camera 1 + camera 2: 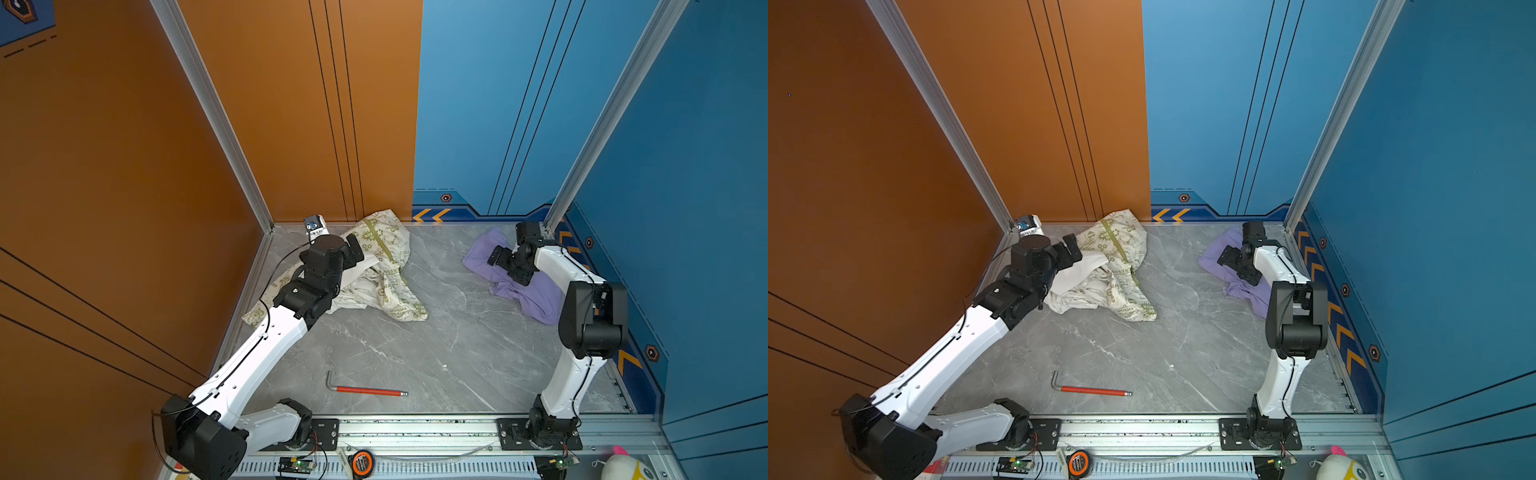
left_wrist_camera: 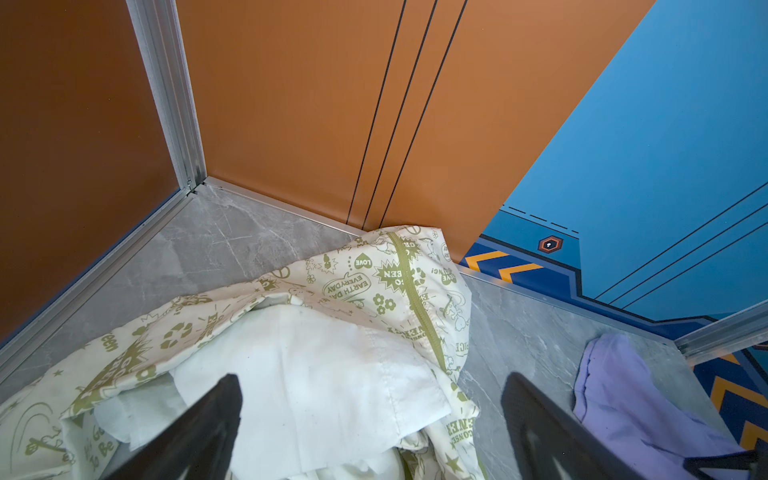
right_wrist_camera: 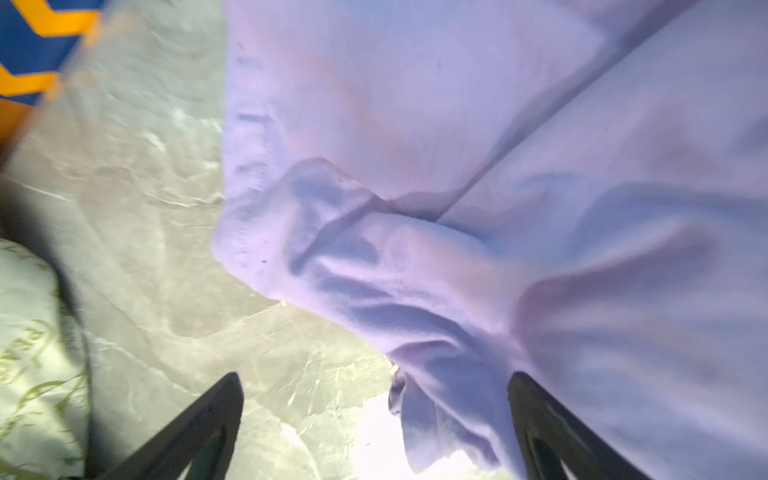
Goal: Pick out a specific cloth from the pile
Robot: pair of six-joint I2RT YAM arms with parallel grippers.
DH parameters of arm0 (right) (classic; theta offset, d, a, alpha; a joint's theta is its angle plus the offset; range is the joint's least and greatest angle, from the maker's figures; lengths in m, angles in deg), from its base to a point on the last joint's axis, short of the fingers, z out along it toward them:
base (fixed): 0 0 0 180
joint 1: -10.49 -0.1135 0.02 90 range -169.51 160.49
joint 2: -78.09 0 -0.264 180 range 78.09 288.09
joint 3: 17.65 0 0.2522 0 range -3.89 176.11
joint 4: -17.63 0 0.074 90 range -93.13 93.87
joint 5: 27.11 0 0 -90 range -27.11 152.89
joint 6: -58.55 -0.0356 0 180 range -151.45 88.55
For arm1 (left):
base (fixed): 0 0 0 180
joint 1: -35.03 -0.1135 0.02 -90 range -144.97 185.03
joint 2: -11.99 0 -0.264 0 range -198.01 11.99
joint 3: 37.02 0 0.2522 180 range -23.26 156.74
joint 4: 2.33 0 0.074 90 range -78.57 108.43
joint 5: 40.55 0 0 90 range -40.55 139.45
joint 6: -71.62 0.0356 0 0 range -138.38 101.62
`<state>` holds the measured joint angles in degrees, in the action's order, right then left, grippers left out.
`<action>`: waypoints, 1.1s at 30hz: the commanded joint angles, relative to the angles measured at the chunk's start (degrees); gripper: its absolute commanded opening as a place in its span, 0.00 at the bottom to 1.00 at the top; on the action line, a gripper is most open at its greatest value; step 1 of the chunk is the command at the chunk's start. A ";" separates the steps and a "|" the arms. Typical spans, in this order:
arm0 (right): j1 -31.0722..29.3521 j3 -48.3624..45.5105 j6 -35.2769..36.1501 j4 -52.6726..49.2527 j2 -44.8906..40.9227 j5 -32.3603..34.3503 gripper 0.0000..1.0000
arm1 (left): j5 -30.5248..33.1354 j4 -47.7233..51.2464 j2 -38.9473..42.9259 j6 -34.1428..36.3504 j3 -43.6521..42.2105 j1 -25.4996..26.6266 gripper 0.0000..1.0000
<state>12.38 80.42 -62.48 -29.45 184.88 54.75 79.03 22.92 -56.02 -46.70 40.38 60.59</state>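
Lavender cloth [image 1: 534, 297] beneath spread right jaws

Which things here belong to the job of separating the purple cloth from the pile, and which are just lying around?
Job: lavender cloth, apart on the right; pile of cream printed and white cloths; left gripper and right gripper, both open.
Lying about: red-handled hex key; tape measure; plush toy.
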 commanded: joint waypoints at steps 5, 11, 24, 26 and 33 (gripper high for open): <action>0.31 -8.26 -0.79 14.37 -17.80 7.18 1.00 | 1.78 -9.74 4.77 6.54 -8.99 -1.63 0.98; 0.79 -23.25 1.70 29.76 -29.21 13.66 1.00 | 1.71 -15.80 7.25 13.80 -16.62 -3.16 0.98; 1.04 -53.03 12.77 54.09 -38.81 25.78 1.00 | 3.94 -29.02 9.09 20.61 -35.29 -7.82 0.98; 1.12 -58.87 13.90 63.14 -38.86 25.67 1.00 | 3.03 -29.27 9.07 20.27 -36.86 -9.28 0.98; 1.06 -62.74 19.95 69.61 -33.51 24.87 1.00 | 1.56 -34.86 5.38 25.01 -41.19 -12.85 0.98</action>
<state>13.19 17.52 -46.15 33.17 149.53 78.48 81.46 -7.92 -48.94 -24.93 0.47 48.90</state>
